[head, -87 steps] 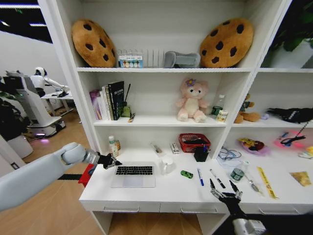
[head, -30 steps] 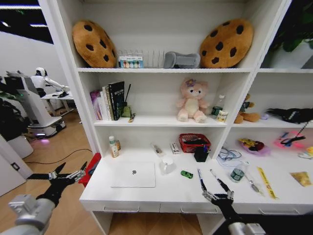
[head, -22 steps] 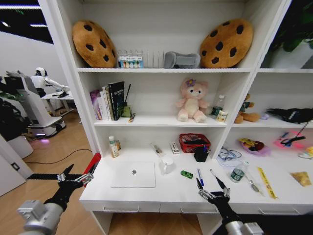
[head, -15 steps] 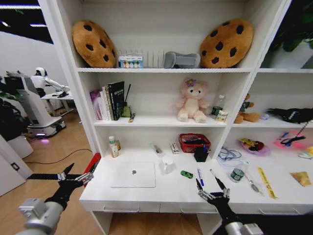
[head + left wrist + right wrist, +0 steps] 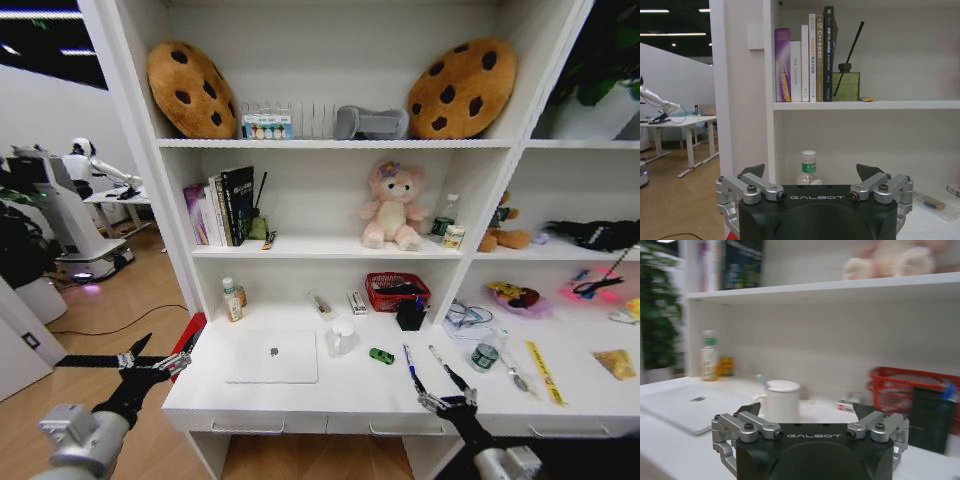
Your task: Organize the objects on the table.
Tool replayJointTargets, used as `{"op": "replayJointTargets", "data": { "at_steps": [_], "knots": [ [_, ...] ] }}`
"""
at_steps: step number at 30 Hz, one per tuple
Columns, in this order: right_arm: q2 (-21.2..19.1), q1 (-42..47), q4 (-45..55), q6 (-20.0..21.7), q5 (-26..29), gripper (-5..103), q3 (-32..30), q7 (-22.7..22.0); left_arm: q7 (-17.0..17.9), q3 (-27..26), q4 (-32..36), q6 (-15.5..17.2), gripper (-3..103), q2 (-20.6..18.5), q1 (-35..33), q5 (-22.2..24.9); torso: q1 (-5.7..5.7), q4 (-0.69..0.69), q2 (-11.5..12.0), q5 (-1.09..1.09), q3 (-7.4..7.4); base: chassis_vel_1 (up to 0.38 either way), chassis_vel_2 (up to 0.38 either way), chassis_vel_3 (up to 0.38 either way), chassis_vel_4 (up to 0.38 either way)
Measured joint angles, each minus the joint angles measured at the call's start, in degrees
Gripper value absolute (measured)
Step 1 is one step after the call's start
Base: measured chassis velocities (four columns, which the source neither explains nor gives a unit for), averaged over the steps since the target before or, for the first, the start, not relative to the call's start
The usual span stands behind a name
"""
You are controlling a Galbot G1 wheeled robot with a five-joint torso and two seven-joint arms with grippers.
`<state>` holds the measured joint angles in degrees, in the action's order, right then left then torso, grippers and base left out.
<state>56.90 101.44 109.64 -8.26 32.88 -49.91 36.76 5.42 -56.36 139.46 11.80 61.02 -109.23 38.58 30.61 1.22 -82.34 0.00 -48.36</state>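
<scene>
A thin silver laptop (image 5: 272, 356) lies shut on the left half of the white table (image 5: 340, 388); it also lies low in the right wrist view (image 5: 690, 402). To its right lie a small green item (image 5: 381, 355), a blue pen (image 5: 409, 362) and a black pen (image 5: 446, 366). My right gripper (image 5: 441, 391) hovers open at the table's front edge, just in front of both pens; in its own wrist view it (image 5: 806, 410) is empty. My left gripper (image 5: 150, 362) hangs open and empty off the table's left end, in its wrist view (image 5: 811, 171) facing the shelving.
A white mug (image 5: 341, 337), a red basket (image 5: 397, 290) and a black pen holder (image 5: 410, 316) stand behind the pens. A small bottle (image 5: 231, 298) is at the back left. Glasses (image 5: 465, 318), a small jar (image 5: 486, 355) and a yellow ruler (image 5: 543, 371) lie to the right.
The laptop, open 2.9 s ago with my left gripper at its edge, now lies shut. My left arm has pulled back off the table's left end. The right gripper has barely shifted.
</scene>
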Motion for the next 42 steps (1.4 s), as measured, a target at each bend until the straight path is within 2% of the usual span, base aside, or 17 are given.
{"op": "replayJointTargets", "data": {
  "at_steps": [1, 3, 5, 7, 12, 13, 17, 28, 38, 42],
  "knots": [
    [0.00, 0.00, 0.00, 0.00, 0.00, 100, 0.00, 0.00, 0.00, 0.00, 0.00, 0.00, 100, 0.00, 0.00, 0.00, 0.00, 0.00, 0.00, 0.00, 0.00, 0.000, 0.000, 0.000, 0.000],
    [-4.16, -5.15, -5.15, -0.33, 0.57, 100, -0.62, 8.48, 0.00, 0.01, -0.02, 0.02, 100, 0.00, 0.00, 0.02, 0.00, 0.00, 0.01, 0.02, 0.00, 0.000, 0.000, 0.000, 0.000],
    [-4.73, -6.15, -6.11, -0.33, 0.64, 100, -0.40, 8.36, -0.01, 0.01, -0.02, 0.01, 100, 0.00, 0.00, 0.02, 0.01, 0.00, 0.00, 0.01, -0.01, 0.000, 0.000, 0.000, 0.000],
    [-6.07, -9.48, -9.65, -0.33, 0.54, 100, 1.33, 5.84, -0.01, 0.03, -0.02, 0.02, 100, -0.01, 0.00, 0.03, 0.00, 0.03, 0.00, 0.01, 0.00, 0.000, 0.000, 0.000, 0.000],
    [-6.07, -12.76, -12.79, -0.32, -1.56, 100, 3.81, 1.48, 0.00, 0.03, -0.04, 0.02, 100, -0.02, 0.01, 0.04, 0.01, 0.02, 0.00, 0.02, 0.00, 0.000, 0.000, 0.000, 0.000],
    [-5.75, -13.61, -13.10, -0.33, -2.46, 100, 4.54, -0.03, -0.01, 0.03, -0.05, 0.02, 100, -0.03, 0.01, 0.05, 0.01, 0.02, 0.00, 0.02, 0.00, 0.000, 0.000, 0.000, 0.000],
    [-5.14, -12.69, -10.54, -0.71, -2.57, 100, 4.79, -1.16, 0.00, 0.03, -0.06, 0.02, 100, -0.04, 0.01, 0.05, 0.01, 0.01, 0.00, -0.01, 0.00, 0.000, 0.000, 0.000, 0.000],
    [-3.82, -10.88, -7.53, -0.41, -2.39, 100, 4.75, -1.44, 0.00, 0.03, -0.07, 0.02, 100, -0.05, 0.02, 0.05, 0.00, 0.02, 0.00, 0.00, 0.01, 0.000, 0.000, 0.000, 0.000],
    [-5.13, -13.18, -9.15, 0.13, -2.38, 100, 6.39, -0.39, 0.01, 0.03, -0.08, 0.02, 100, -0.05, 0.02, 0.05, 0.00, 0.01, 0.00, 0.00, 0.01, -0.111, -0.121, 0.113, 0.120],
    [-5.86, -15.12, -10.86, 0.00, -2.08, 100, 8.35, 0.33, 0.01, 0.04, -0.08, 0.02, 100, -0.05, 0.02, 0.06, 0.01, 0.06, 0.00, 0.01, 0.00, -0.211, -0.229, 0.202, 0.199]
  ]
}}
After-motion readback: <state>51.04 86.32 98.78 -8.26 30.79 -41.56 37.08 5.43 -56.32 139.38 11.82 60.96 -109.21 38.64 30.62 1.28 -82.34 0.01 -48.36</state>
